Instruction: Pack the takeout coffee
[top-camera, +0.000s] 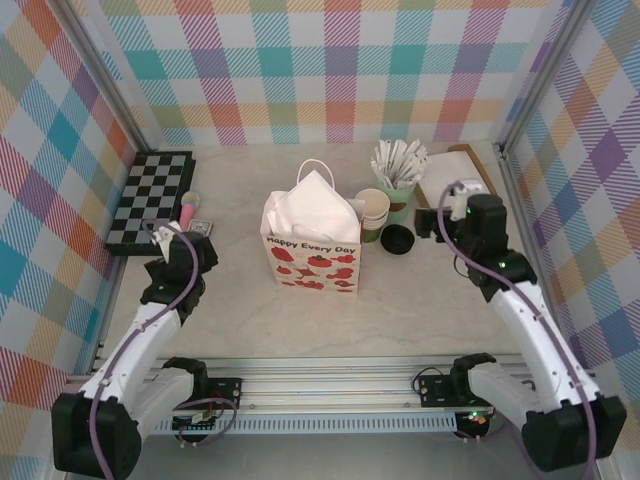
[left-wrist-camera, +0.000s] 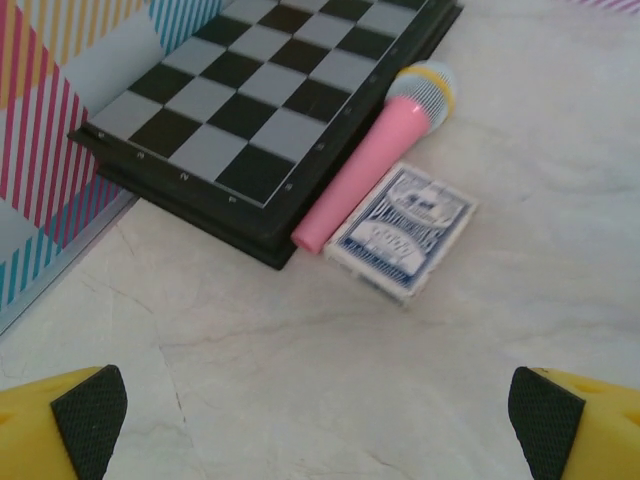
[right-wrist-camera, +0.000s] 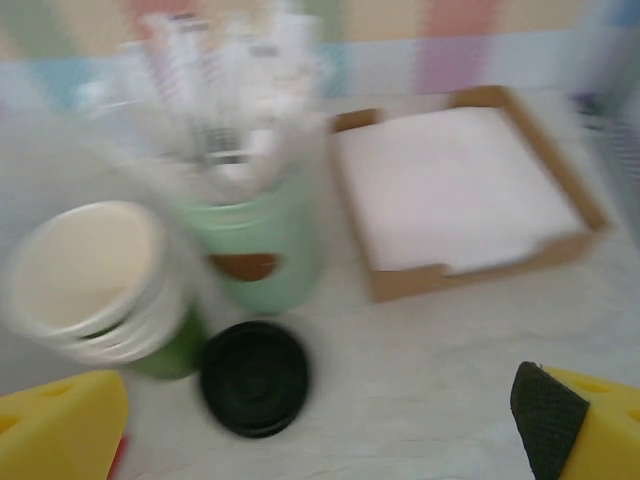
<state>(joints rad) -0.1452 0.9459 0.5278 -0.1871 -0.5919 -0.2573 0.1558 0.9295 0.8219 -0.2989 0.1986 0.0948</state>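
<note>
right of the paper bag (top-camera: 312, 250): loose black cup lid
handling: likely light, crushable; grip by rim
left end effector (left-wrist-camera: 320, 420), right end effector (right-wrist-camera: 310, 425): released

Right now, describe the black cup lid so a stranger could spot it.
From the strawberry-print gift bag mid-table, look right past the stacked cups. The black cup lid sits nearest the arms, in front of the mint cup of sticks; it is round and lies loose on the table.

"Happy Every Day" on paper bag (top-camera: 311, 264)
</note>
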